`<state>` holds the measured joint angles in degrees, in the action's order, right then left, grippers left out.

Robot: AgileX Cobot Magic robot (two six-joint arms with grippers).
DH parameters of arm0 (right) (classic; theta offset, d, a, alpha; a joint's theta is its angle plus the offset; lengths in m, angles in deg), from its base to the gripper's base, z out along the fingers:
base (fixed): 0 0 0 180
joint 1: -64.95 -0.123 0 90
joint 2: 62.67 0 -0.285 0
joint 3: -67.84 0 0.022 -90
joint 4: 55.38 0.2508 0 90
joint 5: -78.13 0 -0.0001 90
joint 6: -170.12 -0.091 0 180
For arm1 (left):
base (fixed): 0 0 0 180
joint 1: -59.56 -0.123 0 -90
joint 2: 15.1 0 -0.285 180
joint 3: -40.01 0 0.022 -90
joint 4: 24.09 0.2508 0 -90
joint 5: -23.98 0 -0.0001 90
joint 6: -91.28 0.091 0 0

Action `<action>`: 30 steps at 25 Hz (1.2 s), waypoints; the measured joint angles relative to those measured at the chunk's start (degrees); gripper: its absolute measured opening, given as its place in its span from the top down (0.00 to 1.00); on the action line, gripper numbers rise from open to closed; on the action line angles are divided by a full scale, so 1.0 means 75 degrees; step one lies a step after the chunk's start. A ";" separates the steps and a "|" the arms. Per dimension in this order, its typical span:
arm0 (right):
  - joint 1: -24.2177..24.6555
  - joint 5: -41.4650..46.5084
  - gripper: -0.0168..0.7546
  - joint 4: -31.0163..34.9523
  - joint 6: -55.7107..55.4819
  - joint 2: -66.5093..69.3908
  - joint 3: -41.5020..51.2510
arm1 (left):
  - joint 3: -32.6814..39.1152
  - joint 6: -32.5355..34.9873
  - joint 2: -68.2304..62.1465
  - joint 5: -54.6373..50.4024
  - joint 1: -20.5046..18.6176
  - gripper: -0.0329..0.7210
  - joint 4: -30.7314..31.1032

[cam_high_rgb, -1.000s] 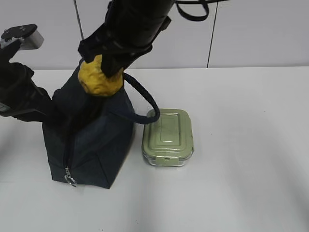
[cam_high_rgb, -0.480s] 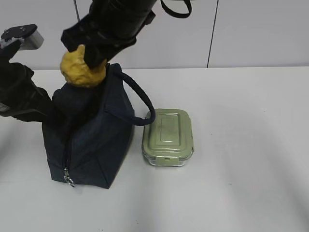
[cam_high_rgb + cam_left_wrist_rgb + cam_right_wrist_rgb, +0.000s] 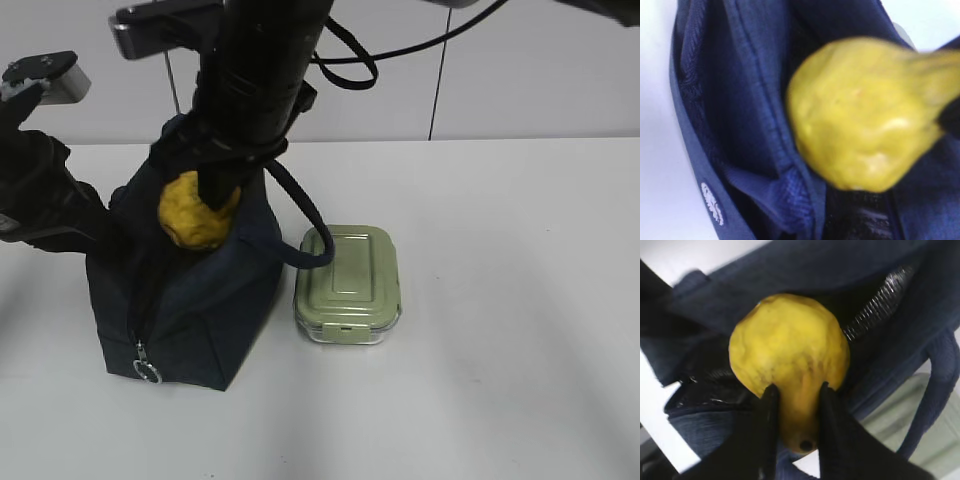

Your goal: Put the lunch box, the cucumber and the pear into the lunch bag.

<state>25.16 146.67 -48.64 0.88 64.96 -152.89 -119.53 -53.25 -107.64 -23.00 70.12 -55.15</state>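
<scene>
My right gripper (image 3: 213, 196) (image 3: 796, 390) is shut on the yellow pear (image 3: 193, 213) (image 3: 790, 345) (image 3: 860, 115), gripping its narrow neck, and holds it in the open top of the navy lunch bag (image 3: 200, 310) (image 3: 815, 270) (image 3: 715, 100). My left gripper (image 3: 100, 225) is at the bag's left upper edge, shut on bunched fabric there; its jaws are mostly hidden. The lunch box (image 3: 348, 283) (image 3: 935, 440), glass with a sage-green lid, stands just right of the bag on the table. The cucumber is out of view.
The bag's thick loop handle (image 3: 300, 215) hangs over toward the lunch box. A metal ring zipper pull (image 3: 148, 373) dangles at the bag's front bottom corner. The white table (image 3: 500, 300) stretches to the right, and a white panelled wall (image 3: 520, 70) stands behind.
The right arm swung the pear up and left above the bag, then brought it down into the bag's opening. The left arm and the lunch box have not moved.
</scene>
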 joint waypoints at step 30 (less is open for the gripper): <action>0.1927 -0.0471 0.37 0.0963 -0.0457 -0.1164 0.1764 | 0.0000 0.0000 0.0000 0.0025 0.0000 0.96 0.0009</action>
<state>39.61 143.13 -41.42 -2.55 56.23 -139.66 -119.53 -53.25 -107.64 -22.81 70.12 -55.09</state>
